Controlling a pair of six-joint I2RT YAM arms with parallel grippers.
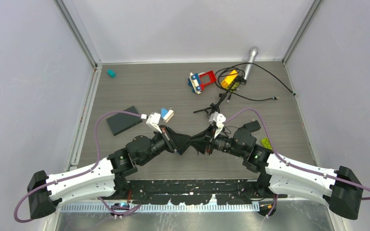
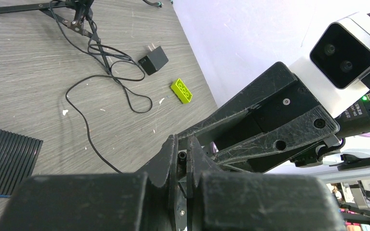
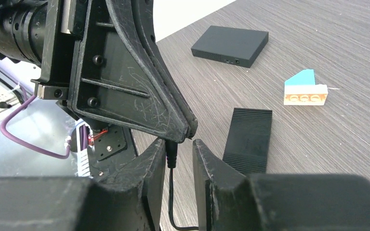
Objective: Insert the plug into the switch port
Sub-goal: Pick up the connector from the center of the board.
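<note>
The two grippers meet tip to tip over the table's middle. My left gripper (image 1: 189,141) (image 2: 182,145) is shut on the small black barrel plug (image 2: 182,155) (image 3: 171,153), which hangs from its fingertips with its thin cable (image 3: 170,202) trailing down. My right gripper (image 1: 196,144) (image 3: 179,147) is open, its fingers either side of the plug's body with a gap on the right. The switch (image 1: 124,120) (image 3: 231,44), a flat black box, lies on the table to the left, apart from both grippers.
A ribbed black slab (image 3: 248,139) (image 2: 7,159) lies below the grippers. The black power adapter (image 2: 153,60) and a green brick (image 2: 182,91) (image 1: 266,142) sit to the right. A blue-and-white brick (image 1: 166,114) (image 3: 305,89), coloured toys (image 1: 201,81) and a silver cylinder (image 1: 250,62) lie further back.
</note>
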